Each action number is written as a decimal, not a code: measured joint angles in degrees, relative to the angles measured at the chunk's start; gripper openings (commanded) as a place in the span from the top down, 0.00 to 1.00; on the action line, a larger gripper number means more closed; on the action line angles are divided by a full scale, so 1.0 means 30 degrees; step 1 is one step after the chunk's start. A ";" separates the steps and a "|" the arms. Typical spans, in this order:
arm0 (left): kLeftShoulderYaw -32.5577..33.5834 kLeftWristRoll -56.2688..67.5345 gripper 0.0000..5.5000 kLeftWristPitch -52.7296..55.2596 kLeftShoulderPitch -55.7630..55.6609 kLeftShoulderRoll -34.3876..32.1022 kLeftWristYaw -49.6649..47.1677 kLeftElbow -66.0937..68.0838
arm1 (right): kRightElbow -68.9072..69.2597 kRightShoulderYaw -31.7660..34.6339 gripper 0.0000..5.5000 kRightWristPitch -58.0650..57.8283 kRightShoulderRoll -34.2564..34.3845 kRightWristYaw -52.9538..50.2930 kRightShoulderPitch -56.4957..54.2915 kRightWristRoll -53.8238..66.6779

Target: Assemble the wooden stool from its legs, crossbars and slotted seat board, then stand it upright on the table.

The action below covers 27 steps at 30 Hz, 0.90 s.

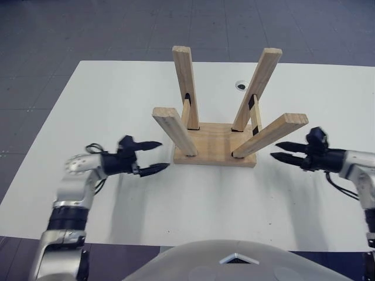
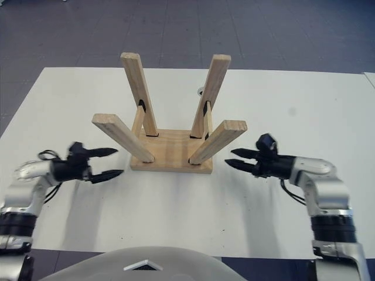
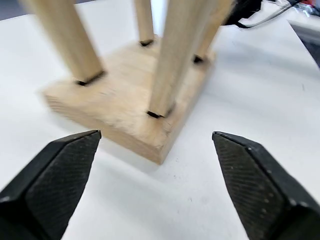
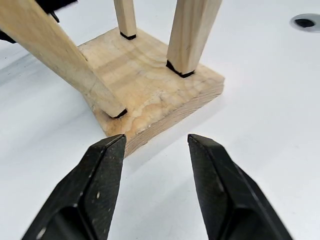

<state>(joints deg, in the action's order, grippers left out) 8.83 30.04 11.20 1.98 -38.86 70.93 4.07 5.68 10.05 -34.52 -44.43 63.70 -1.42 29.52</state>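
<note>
I see the pale wooden stool [image 1: 217, 137] upside down mid-worktop, its square seat board [image 1: 214, 153] flat on the white worktop [image 1: 105, 105] and its four wooden legs [image 1: 185, 82] splayed upward. The thin crossbars [image 1: 186, 112] are half hidden between the legs, so I can make out only their far joints. My left gripper [image 1: 164, 155] hovers near the board's left edge, jaws open on nothing. My right gripper [image 1: 274, 150] sits just right of the board, jaws likewise apart. Both wrist views cut off the leg tops.

Stool [image 1: 214, 146] pale raw wood; table [image 1: 117, 105] smooth matt white; fingers [image 3: 65, 170] ribbed black.
</note>
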 measured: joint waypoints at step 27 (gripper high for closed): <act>-0.1549 0.4548 0.43 0.7269 -0.6473 -0.1866 0.2141 -0.2789 | 0.2506 -0.0258 0.59 -0.2566 -0.1008 0.2149 -0.3700 0.5890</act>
<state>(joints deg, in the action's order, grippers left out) 4.18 43.68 33.00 -17.44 -44.45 77.35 -4.30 13.20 9.28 -42.22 -47.45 70.15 -12.52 47.19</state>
